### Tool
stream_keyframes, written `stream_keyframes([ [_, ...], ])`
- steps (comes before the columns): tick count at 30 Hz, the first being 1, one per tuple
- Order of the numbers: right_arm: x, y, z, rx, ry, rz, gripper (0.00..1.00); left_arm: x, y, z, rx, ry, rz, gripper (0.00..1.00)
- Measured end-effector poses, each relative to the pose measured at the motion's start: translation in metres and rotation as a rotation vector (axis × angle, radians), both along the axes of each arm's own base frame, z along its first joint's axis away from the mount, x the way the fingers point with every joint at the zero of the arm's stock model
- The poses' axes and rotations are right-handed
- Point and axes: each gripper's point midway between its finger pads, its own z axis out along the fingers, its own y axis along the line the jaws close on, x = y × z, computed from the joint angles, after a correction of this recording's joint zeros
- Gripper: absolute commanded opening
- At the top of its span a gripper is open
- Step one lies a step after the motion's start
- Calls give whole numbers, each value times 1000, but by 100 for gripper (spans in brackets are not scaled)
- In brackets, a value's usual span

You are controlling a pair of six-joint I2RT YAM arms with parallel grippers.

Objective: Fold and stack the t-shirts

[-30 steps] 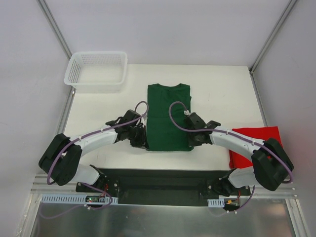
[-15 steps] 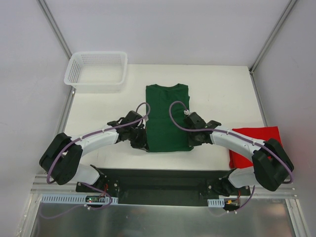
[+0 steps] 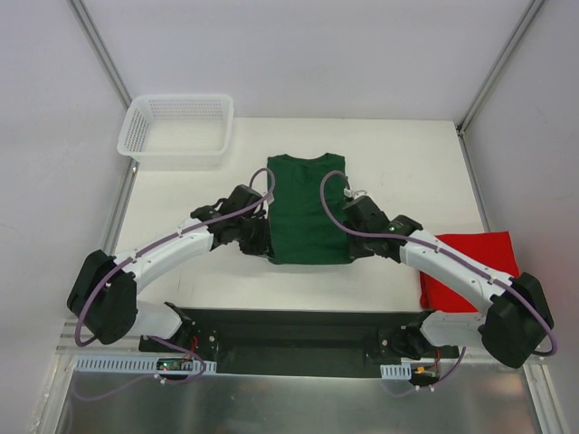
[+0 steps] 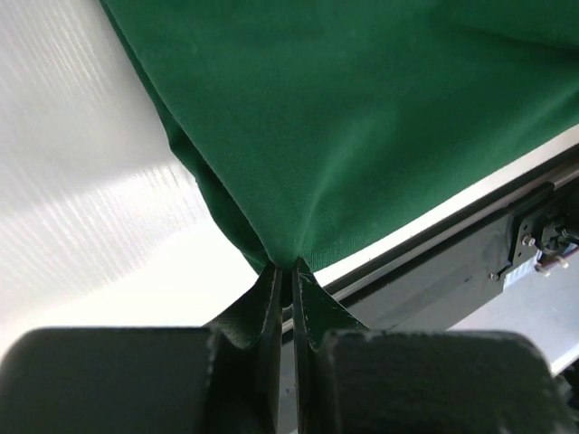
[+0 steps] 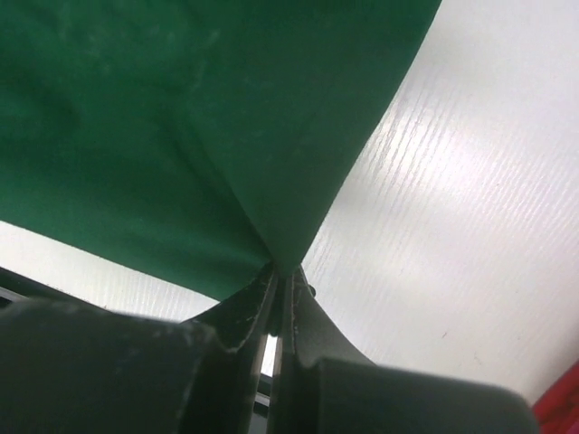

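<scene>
From above, the white table [image 3: 407, 163] holds the green shirt [image 3: 308, 212] in the middle, the red shirt [image 3: 470, 271] at its right edge and a basket [image 3: 176, 155] at the far left corner. Only the wrist views show the tight pinch up close: the left gripper [image 4: 291, 269] is closed on the green shirt's near left corner, the right gripper [image 5: 282, 271] on its near right corner. Both arms bend inward, low.
</scene>
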Motion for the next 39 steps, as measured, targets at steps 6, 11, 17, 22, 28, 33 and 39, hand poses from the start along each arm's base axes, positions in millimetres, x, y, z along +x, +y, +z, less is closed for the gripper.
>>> stream_keyframes([
  [6,9,-1,14,-16,-42,8,3,15,0,19,25,-73,-14,0],
  [11,19,1,24,-33,-74,16,3,33,-1,46,39,-161,-23,0],
  [17,33,3,36,-66,-113,25,3,55,-5,71,60,-248,-26,0],
  [22,49,6,49,-98,-151,33,3,66,-4,78,100,-272,-25,0],
  [28,66,7,61,-126,-186,35,2,70,-1,81,124,-289,-20,0],
  [33,78,7,69,-140,-203,39,2,73,3,80,141,-297,-8,0],
  [39,90,11,80,-141,-222,42,2,76,6,85,161,-310,5,0],
])
